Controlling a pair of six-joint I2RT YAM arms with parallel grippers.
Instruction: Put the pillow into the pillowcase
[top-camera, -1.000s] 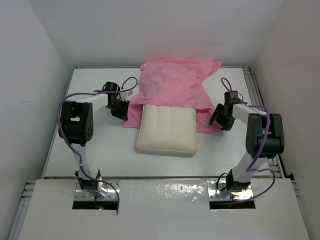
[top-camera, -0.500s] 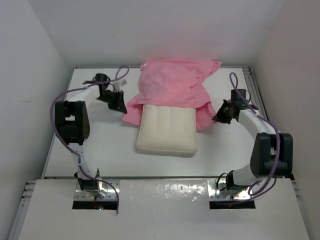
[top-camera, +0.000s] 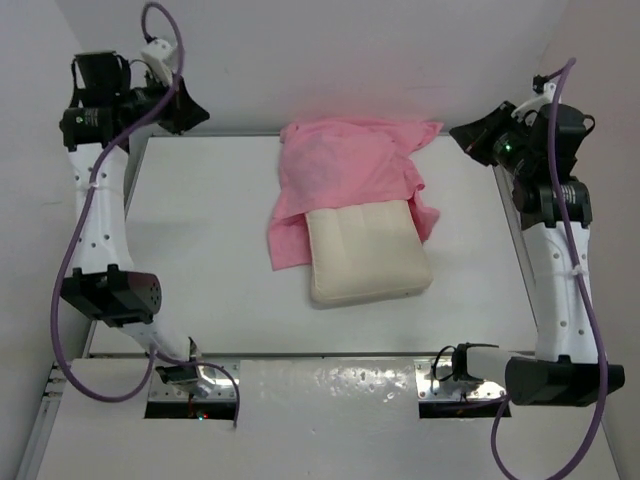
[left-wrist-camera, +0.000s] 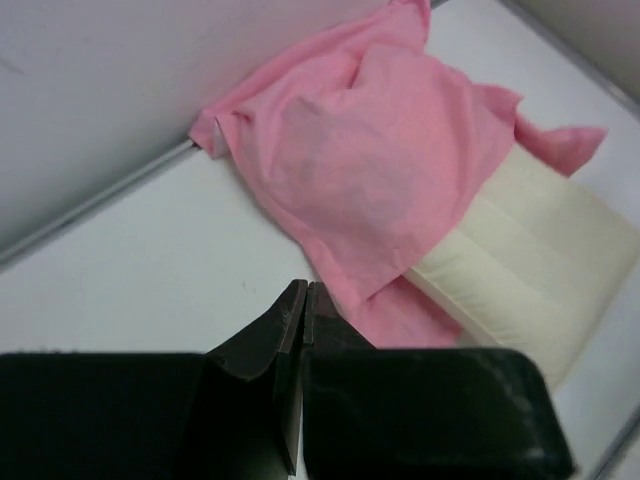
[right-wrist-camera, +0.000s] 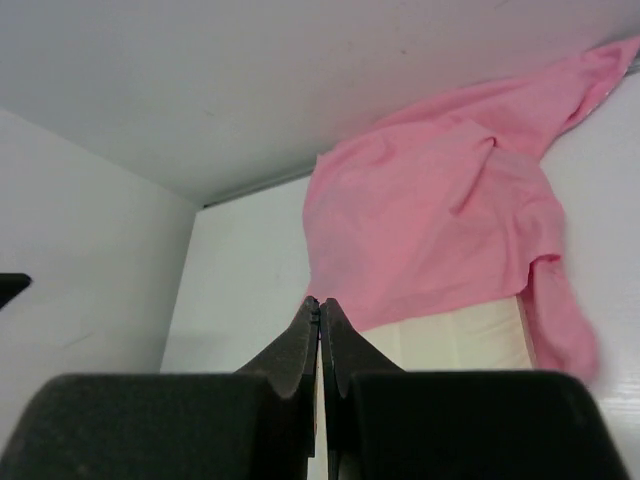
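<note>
The cream pillow (top-camera: 368, 260) lies mid-table, quilt lines up, slightly askew. Its far end is covered by the pink pillowcase (top-camera: 345, 170), which is bunched toward the back wall. A pink flap also shows under the pillow's left side (left-wrist-camera: 400, 315). My left gripper (top-camera: 205, 117) hangs high at the back left, shut and empty, well clear of the fabric. My right gripper (top-camera: 457, 134) hangs high at the back right, also shut with nothing in it. The left wrist view shows shut tips (left-wrist-camera: 305, 290) above pillowcase (left-wrist-camera: 370, 150) and pillow (left-wrist-camera: 535, 250). In the right wrist view, shut tips (right-wrist-camera: 318, 303) stand over pillowcase (right-wrist-camera: 440, 230) and pillow (right-wrist-camera: 450, 340).
White walls enclose the white table (top-camera: 200, 250) on the left, back and right. A metal rail (top-camera: 515, 215) runs along the right edge. A glossy white board (top-camera: 330, 400) with both arm bases spans the near edge.
Both arms rose from table level beside the pillowcase to high near the back corners, and both grippers closed. The pillow shifted right and turned a little.
</note>
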